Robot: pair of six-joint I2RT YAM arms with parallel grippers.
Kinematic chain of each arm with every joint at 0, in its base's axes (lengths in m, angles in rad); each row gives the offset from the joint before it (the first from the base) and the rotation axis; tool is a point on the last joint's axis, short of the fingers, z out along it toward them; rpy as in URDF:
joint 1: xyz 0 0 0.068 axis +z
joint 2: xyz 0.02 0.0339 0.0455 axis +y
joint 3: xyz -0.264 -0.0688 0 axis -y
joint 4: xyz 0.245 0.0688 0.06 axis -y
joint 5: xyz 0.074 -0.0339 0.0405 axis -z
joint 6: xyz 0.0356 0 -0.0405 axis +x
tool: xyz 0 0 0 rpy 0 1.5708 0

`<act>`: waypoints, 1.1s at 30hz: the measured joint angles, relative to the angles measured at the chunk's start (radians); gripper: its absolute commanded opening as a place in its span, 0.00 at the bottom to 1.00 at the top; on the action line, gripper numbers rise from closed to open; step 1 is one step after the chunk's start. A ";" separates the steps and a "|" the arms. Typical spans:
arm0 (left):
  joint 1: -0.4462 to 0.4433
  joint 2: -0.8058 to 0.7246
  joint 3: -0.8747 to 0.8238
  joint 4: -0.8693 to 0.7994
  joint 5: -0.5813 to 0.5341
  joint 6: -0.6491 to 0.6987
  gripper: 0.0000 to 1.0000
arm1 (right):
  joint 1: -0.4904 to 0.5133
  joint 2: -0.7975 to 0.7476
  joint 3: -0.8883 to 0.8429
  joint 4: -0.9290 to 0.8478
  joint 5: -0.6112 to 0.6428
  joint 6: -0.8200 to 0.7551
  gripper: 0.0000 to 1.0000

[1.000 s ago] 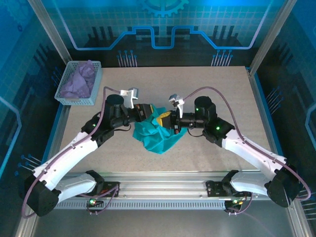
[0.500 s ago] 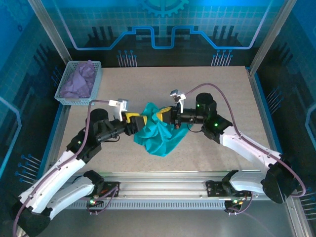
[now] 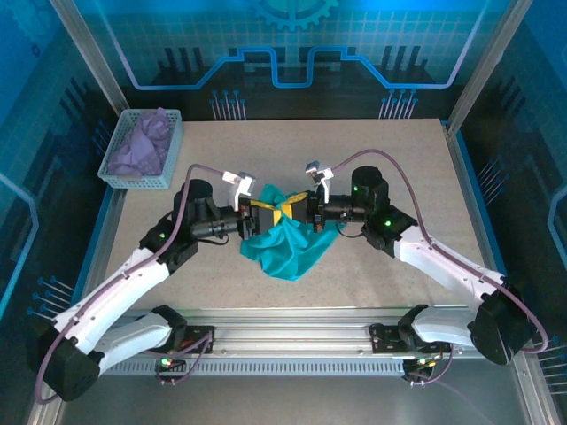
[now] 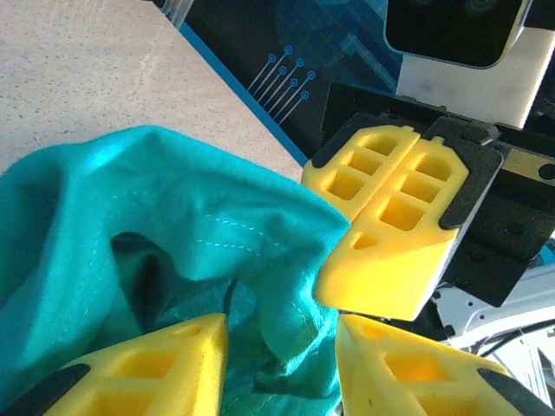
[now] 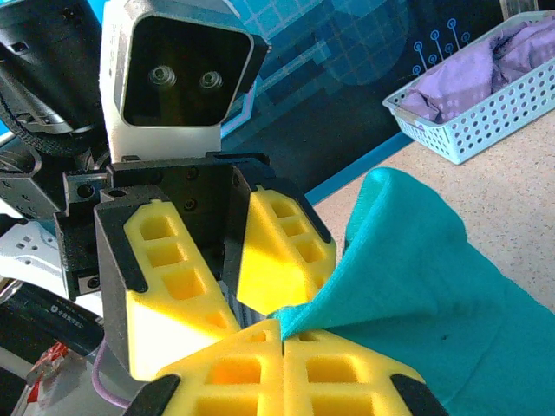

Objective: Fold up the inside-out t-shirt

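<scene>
The inside-out t-shirt (image 3: 283, 248) is a bunched teal heap at the table's middle. My right gripper (image 3: 292, 211) is shut on a raised corner of its fabric (image 5: 434, 277), and the cloth is pinched right at the closed tips (image 5: 283, 333). My left gripper (image 3: 267, 210) faces it tip to tip from the left. Its jaws (image 4: 282, 355) stand apart over a fold of the teal cloth (image 4: 173, 217), not pressing it. The right gripper's closed yellow fingers (image 4: 390, 225) sit just beyond that fold. The left gripper's spread fingers (image 5: 277, 251) loom close in the right wrist view.
A white perforated basket (image 3: 142, 149) holding a lavender cloth (image 5: 486, 78) stands at the table's back left corner. Bare speckled tabletop (image 3: 372, 159) lies behind and to the right of the shirt. Metal frame posts border the table.
The left arm pulled back to the left with wider jaws, then came in again to meet the right gripper at the shirt's raised corner. The right gripper kept its hold, shifting slightly toward the back.
</scene>
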 measured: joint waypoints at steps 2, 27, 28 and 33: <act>0.000 0.011 0.003 0.008 0.011 0.000 0.33 | 0.000 0.000 0.000 -0.001 0.000 0.000 0.00; -0.006 -0.009 0.071 -0.073 -0.065 -0.066 0.00 | 0.217 -0.118 -0.169 -0.195 0.556 -0.277 0.48; -0.011 -0.009 0.076 -0.081 -0.069 -0.066 0.00 | 0.224 -0.083 -0.163 -0.191 0.576 -0.292 0.39; -0.024 -0.020 0.114 -0.167 -0.098 -0.059 0.00 | 0.226 -0.005 -0.131 -0.200 0.700 -0.342 0.00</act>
